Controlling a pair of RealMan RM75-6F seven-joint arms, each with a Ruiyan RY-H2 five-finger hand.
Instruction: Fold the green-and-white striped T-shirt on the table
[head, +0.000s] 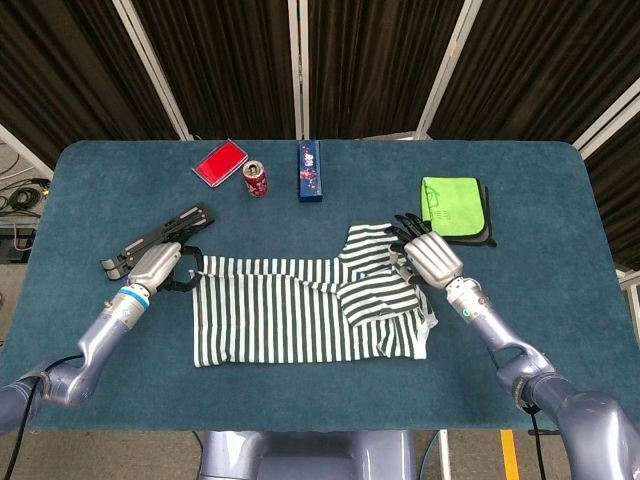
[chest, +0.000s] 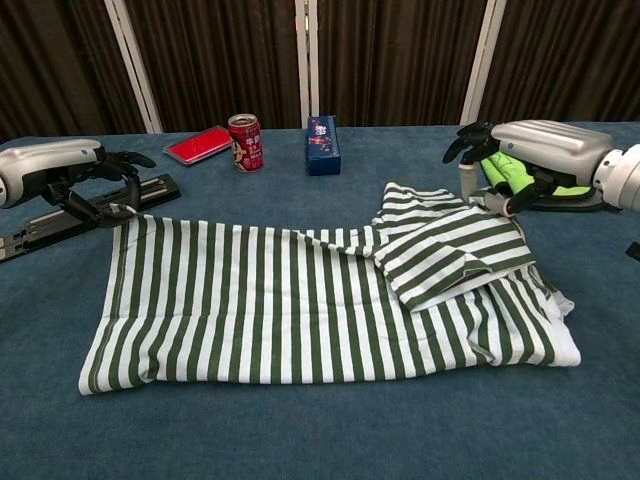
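The striped T-shirt (chest: 300, 300) lies doubled on the counter (head: 520, 330), its folded hem under both sets of fingers. The left hand (chest: 60, 172) pinches the far-left corner; the right hand (chest: 535, 150) pinches the edge by the sleeve. Lay both corners down level, edges matched, before letting go.

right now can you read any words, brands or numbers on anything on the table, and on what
No text can be read with confidence.
red can: white markings on its side, too small and blurred to read.
blue box: a coloured printed label, too blurred to read.
red flat case: no lettering visible.
green cloth: a faint outline on top, no readable words.
striped T-shirt: only stripes, no print.
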